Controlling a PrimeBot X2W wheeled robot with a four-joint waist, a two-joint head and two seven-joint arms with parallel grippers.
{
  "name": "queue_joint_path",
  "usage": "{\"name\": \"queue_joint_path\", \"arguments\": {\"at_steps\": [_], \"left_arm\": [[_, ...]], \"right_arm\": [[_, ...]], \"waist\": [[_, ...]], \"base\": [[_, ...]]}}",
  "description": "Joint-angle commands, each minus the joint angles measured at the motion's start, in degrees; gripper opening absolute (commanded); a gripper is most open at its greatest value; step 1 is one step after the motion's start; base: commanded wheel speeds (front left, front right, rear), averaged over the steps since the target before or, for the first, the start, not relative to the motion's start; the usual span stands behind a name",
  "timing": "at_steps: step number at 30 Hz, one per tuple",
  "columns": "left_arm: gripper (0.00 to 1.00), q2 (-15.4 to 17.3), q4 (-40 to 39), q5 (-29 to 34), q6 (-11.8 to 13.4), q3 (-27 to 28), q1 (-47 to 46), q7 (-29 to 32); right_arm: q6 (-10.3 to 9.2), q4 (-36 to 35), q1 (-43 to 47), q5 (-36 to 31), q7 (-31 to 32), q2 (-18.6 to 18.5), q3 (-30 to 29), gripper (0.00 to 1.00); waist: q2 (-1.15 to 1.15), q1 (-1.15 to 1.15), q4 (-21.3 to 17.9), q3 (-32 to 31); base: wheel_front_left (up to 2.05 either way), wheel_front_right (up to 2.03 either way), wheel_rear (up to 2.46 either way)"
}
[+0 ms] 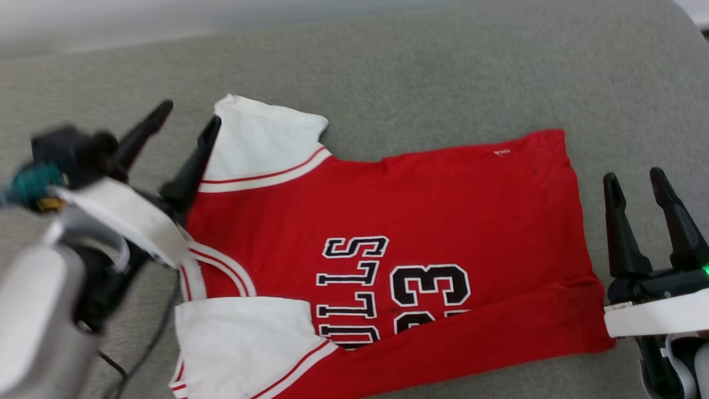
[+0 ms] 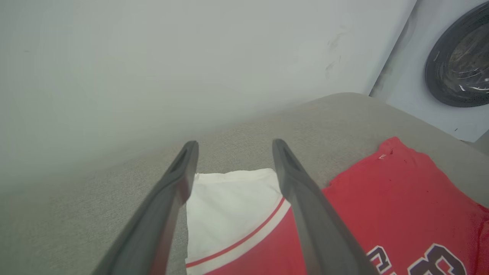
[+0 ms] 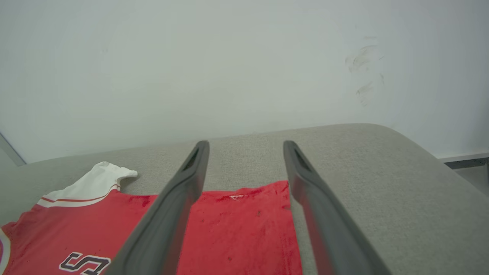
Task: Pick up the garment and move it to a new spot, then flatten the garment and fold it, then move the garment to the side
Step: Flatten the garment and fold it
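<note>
1. Holding no load, my left gripper (image 1: pixel 190 113) has its 2 fingers spread wide apart at the collar end of the garment (image 1: pixel 443 210).
2. In the left wrist view, the white far sleeve (image 2: pixel 229 206) shows between these fingers. The fingertips do not touch the cloth.
3. My right gripper (image 1: pixel 633 175) also stands with its fingers well apart and grips nothing. It sits just beside the hem, over the bare grey cushion (image 1: pixel 388 66).
4. In the right wrist view, the far hem corner of the garment shows between its fingers.
5. The garment lies spread flat on the grey cushion, collar toward my left and hem toward my right.
6. Its near long edge is folded over onto the chest. The fold covers the lower part of the "23" and part of the black and white lettering (image 1: pixel 354 288).
7. The near sleeve (image 1: pixel 243 338) lies across the chest at the lower left.
8. Beyond the cushion stands a pale wall (image 2: pixel 191 57).
9. A dark round appliance door (image 2: pixel 462 57) shows at the far right of the left wrist view.
</note>
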Motion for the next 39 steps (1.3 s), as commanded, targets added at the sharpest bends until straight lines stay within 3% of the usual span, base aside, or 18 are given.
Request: {"name": "queue_joint_path", "arguments": {"at_steps": [1,9,12,16,21,31,32,33,34,39], "left_arm": [[1.00,2.0,0.5,-0.8,-0.2,-0.1,-2.6,2.3],[1.00,12.2,6.0,-9.3,-0.3,-6.3,-19.5,29.2],[1.00,13.3,9.5,-11.2,-0.3,-8.2,-24.1,37.2],[1.00,13.3,13.5,-14.3,1.9,-8.5,-29.5,47.0],[1.00,14.5,16.1,-13.7,3.1,-9.6,-33.1,52.5],[1.00,14.0,21.0,-13.5,4.7,-9.8,-34.3,53.7],[0.91,13.9,21.3,-13.7,4.5,-9.9,-34.1,53.9],[0.42,14.0,21.6,-13.6,4.2,-10.1,-34.0,53.6],[0.00,13.9,21.7,-13.3,3.9,-10.3,-33.9,53.2],[0.00,11.8,22.6,-12.3,3.7,-10.2,-32.9,47.4]], "right_arm": [[-0.01,0.2,-1.3,0.2,-0.5,0.4,0.5,1.00],[-0.02,2.6,-3.7,1.7,-1.4,1.5,3.5,1.00],[-0.02,3.7,-4.3,1.8,-1.8,1.5,4.7,1.00],[-0.01,4.2,-5.5,2.3,-2.5,2.6,7.5,1.00],[-0.02,5.4,-6.6,2.4,-3.6,3.4,9.9,1.00],[-0.02,7.0,-8.0,2.8,-4.9,3.2,10.3,1.00],[-0.02,7.0,-8.0,2.8,-5.0,3.1,10.2,1.00],[-0.02,7.0,-8.1,2.7,-5.1,3.1,10.1,1.00],[-0.02,7.0,-8.2,2.5,-5.1,2.9,10.1,1.00],[-0.02,7.0,-7.8,1.8,-4.8,2.0,9.3,1.00]], "waist": [[0.00,0.00,-3.1,3.5],[0.00,0.00,-7.1,9.0],[0.00,0.00,-8.0,10.4],[0.00,0.00,-9.2,12.9],[0.00,0.00,-10.7,15.6],[0.00,0.00,-11.9,17.4],[0.00,0.00,-11.9,17.5],[0.00,0.00,-11.8,17.5],[0.00,0.00,-11.7,17.4],[0.00,0.00,-9.8,15.8]], "base": [[0.00,0.00,0.00],[0.00,0.00,0.00],[0.00,0.00,0.00],[0.00,0.00,0.00],[0.00,0.00,0.00],[0.00,0.00,0.00],[0.00,0.00,0.00],[0.00,0.00,0.00],[0.00,0.00,0.00],[0.00,0.00,0.00]]}}
